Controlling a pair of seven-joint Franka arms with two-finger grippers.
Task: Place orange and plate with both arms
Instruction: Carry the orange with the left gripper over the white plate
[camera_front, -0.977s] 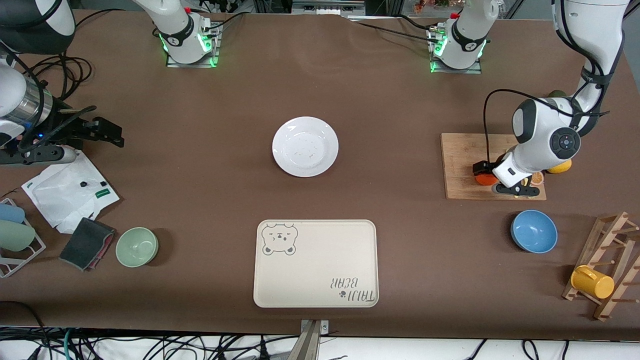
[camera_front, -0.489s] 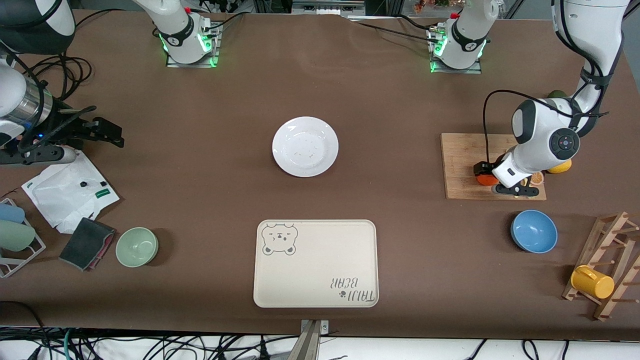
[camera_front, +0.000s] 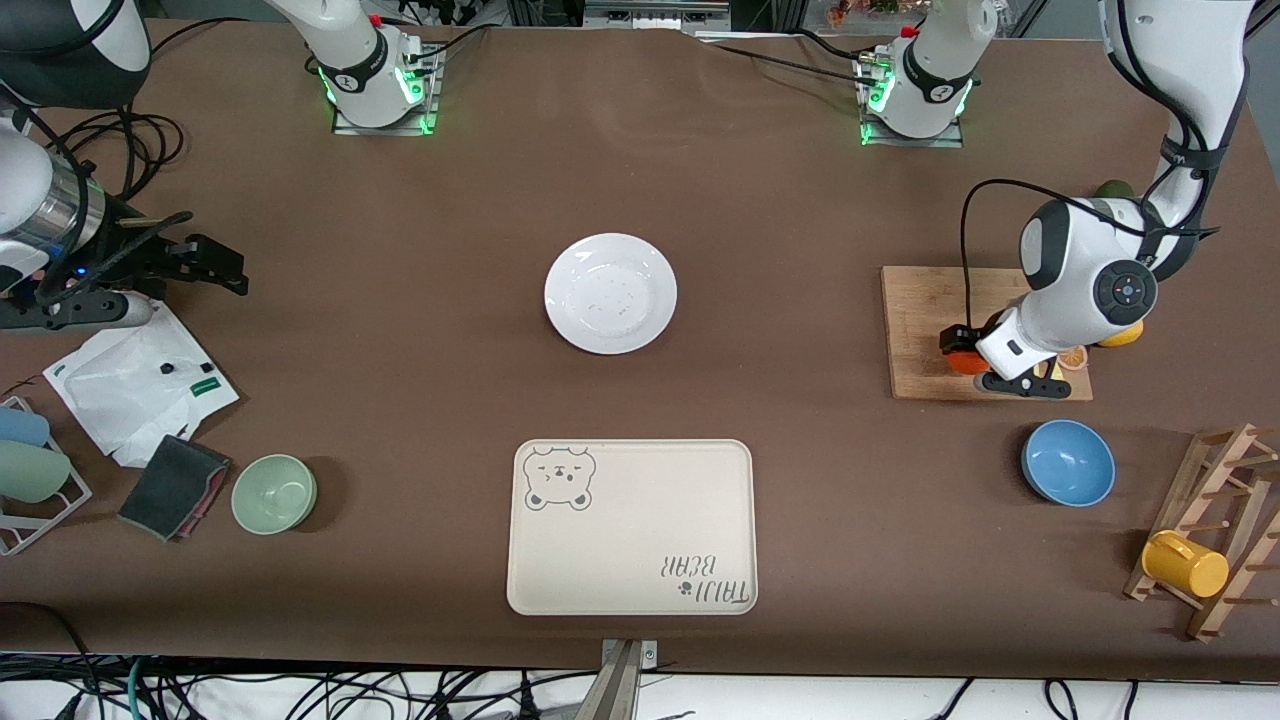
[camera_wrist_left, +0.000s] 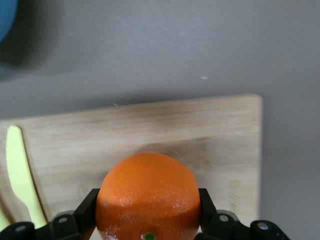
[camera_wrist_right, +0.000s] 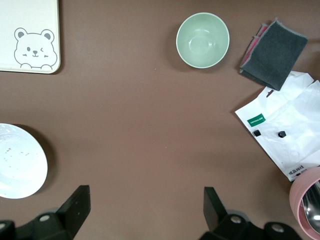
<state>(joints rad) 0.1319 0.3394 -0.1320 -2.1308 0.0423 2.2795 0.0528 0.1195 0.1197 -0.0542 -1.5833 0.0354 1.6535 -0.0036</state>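
The orange (camera_front: 960, 360) is small, round and bright orange-red, and it is over the wooden cutting board (camera_front: 925, 310) toward the left arm's end of the table. My left gripper (camera_front: 972, 363) is shut on it; in the left wrist view the orange (camera_wrist_left: 148, 197) fills the space between both black fingers (camera_wrist_left: 87, 210). The white plate (camera_front: 610, 293) lies at the table's middle and shows in the right wrist view (camera_wrist_right: 20, 162). My right gripper (camera_front: 215, 265) is open and empty, and waits above the right arm's end of the table (camera_wrist_right: 145, 200).
The beige bear-printed tray (camera_front: 630, 525) lies nearer to the camera than the plate. A blue bowl (camera_front: 1068, 462), a lemon (camera_front: 1120, 335) and an orange slice (camera_front: 1073, 357) lie near the board. A green bowl (camera_front: 274, 493), dark cloth (camera_front: 175, 485), white bag (camera_front: 140, 380) and a mug rack (camera_front: 1210, 530) stand at the ends.
My left gripper, shut on the orange, has shifted slightly toward the table's middle over the board. The right arm has not moved.
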